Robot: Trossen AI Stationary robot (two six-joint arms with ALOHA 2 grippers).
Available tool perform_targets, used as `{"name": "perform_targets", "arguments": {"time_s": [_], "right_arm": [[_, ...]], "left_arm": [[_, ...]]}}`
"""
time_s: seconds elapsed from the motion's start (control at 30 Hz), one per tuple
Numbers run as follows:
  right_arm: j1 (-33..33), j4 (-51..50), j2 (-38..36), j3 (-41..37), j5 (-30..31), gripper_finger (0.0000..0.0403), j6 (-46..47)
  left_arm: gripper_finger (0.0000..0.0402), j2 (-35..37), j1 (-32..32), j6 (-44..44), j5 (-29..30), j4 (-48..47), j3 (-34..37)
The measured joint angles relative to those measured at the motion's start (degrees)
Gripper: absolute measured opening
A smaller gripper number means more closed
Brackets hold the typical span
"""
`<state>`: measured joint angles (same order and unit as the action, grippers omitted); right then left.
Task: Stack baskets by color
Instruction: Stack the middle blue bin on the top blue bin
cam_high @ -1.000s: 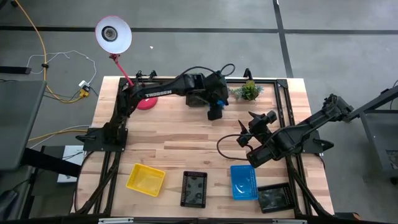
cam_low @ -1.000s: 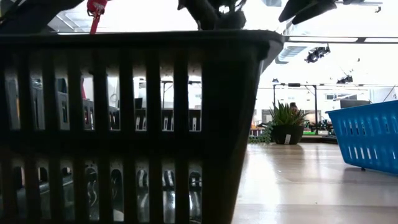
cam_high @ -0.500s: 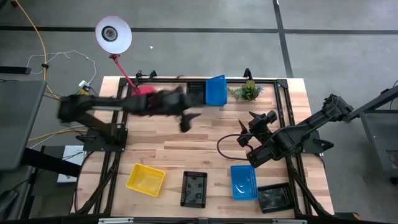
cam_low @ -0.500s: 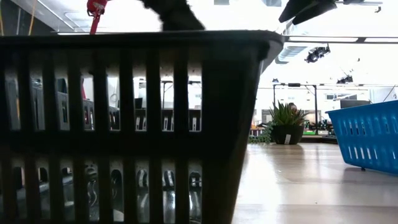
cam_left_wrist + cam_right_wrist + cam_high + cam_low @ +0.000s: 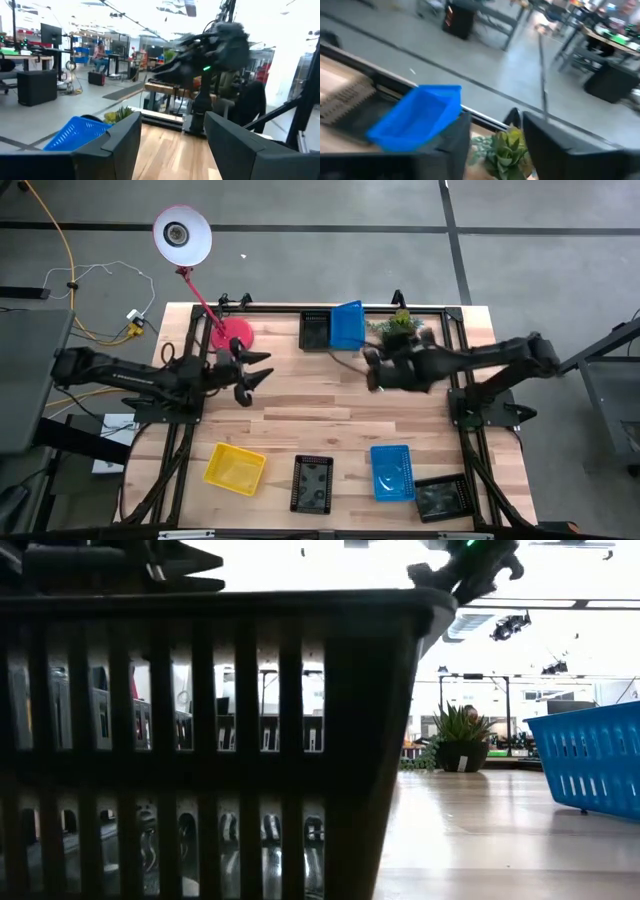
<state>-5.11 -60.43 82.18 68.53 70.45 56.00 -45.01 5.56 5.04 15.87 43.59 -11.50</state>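
High view: no legible writing on yellow basket point(image 5: 235, 469).

A pink round-based desk lamp point(image 5: 182, 235) with a white shade stands at the far left corner of the pale wooden plank surface point(image 5: 320, 430), a small green potted plant point(image 5: 399, 326) sits near the far right edge, and a yellow cable point(image 5: 68, 260) trails across the grey floor.
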Motion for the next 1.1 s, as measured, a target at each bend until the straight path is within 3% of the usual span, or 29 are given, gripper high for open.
{"name": "perform_targets", "arguments": {"time_s": [0.13, 0.2, 0.4, 0.57, 0.83, 0.9, 1.1], "right_arm": [[7.7, 9.9, 6.0, 0.0, -3.6, 0.0040, -12.4], [10.5, 16.0, 8.8, 0.0, -5.0, 0.0015, -18.6], [17.9, 35.1, 14.7, 0.0, -15.7, 0.0003, -35.5], [21.8, 48.1, 14.8, -1.4, -24.3, 0.0001, -41.2], [26.8, 87.7, 7.9, -24.4, -37.7, 0.0000, -41.7], [27.5, 92.2, 7.4, -27.1, -38.1, 0.0000, -41.4], [28.0, 92.4, 10.5, -28.2, -37.9, 0.0000, -40.2]], "left_arm": [[0.0207, 2.2, -0.1, 1.2, -0.9, -1.7, 0.6], [0.0207, 2.6, -0.4, 1.8, -2.0, -2.4, 0.6], [0.0207, 2.6, -1.2, 1.9, -3.3, -3.5, 0.6], [0.0207, 2.6, -1.5, 1.9, -3.3, -3.5, 0.6], [0.0207, 2.5, -1.5, 1.9, -5.2, -4.1, 0.6], [0.0207, 2.5, -1.5, 1.9, -5.0, -4.1, 0.6], [0.0207, 2.5, -1.5, 1.9, -4.7, -3.5, 0.6]]}}
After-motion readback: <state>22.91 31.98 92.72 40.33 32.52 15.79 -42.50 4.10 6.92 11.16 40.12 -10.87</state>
